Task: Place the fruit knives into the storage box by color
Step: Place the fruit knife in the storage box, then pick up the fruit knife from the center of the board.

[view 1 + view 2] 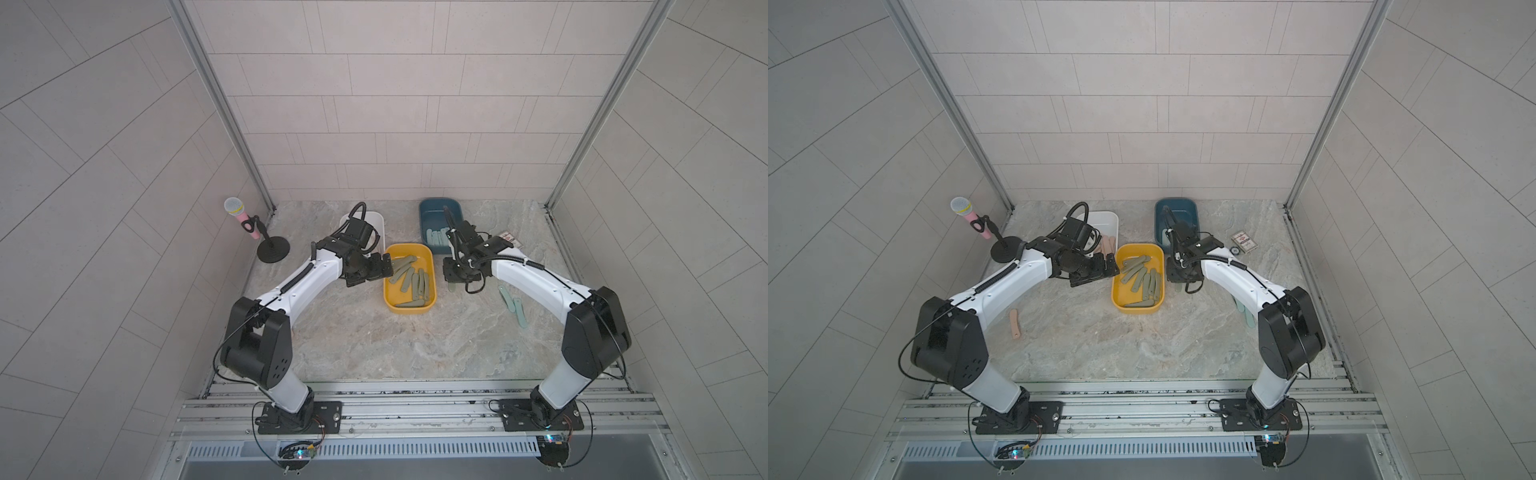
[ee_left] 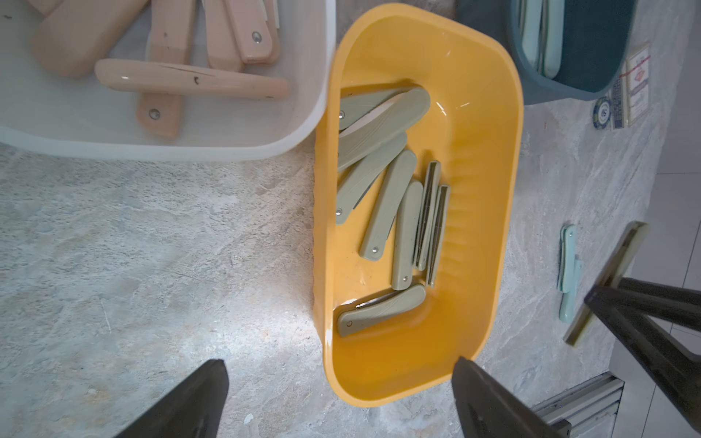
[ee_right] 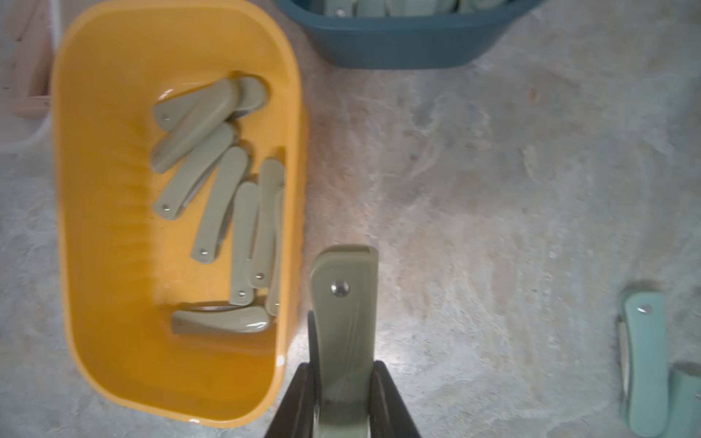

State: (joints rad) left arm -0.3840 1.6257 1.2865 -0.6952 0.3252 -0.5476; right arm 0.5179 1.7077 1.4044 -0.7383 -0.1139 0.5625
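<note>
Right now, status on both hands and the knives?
Left hand open, empty. Right hand shut on green knife, beside yellow bin. Teal knives loose on table.

The yellow box point(image 3: 95, 341) beside the right gripper point(image 3: 343, 377) is glossy, smooth plastic. The olive knife point(image 3: 343, 326) it clamps looks matt plastic, its rivet point(image 3: 340, 288) shiny metal.

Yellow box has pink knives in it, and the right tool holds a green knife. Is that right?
Nearly. The knives in the yellow box are green, not pink, as the left wrist view shows. The right tool does hold a green knife.
</note>
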